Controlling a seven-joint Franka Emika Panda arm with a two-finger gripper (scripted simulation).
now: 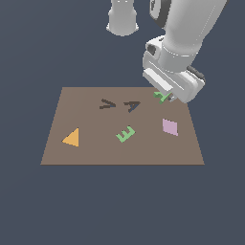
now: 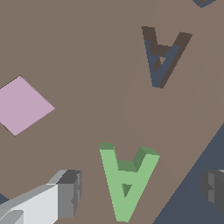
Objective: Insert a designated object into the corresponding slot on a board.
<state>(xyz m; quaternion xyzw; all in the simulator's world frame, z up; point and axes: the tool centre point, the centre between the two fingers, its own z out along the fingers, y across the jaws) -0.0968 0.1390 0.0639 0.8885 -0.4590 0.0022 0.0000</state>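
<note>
The light-green A-shaped block [image 1: 161, 96] [image 2: 127, 183] lies near the far edge of the brown board [image 1: 95, 153] [image 2: 87, 43], toward the exterior view's right. My gripper [image 1: 165, 99] [image 2: 141, 189] hangs right over it, open, one finger [image 2: 68, 192] on each side and neither touching the block. The dark A-shaped slot [image 1: 132, 105] [image 2: 162, 57] sits a short way off on the board, toward the exterior view's left of the block. The arm covers part of the block in the exterior view.
A dark V-shaped recess [image 1: 107, 104] [image 2: 203, 2] lies beside the A slot. A pink diamond [image 1: 170, 127] [image 2: 22, 105], a green E [image 1: 125, 134] and an orange triangle [image 1: 72, 138] rest on the board's nearer half.
</note>
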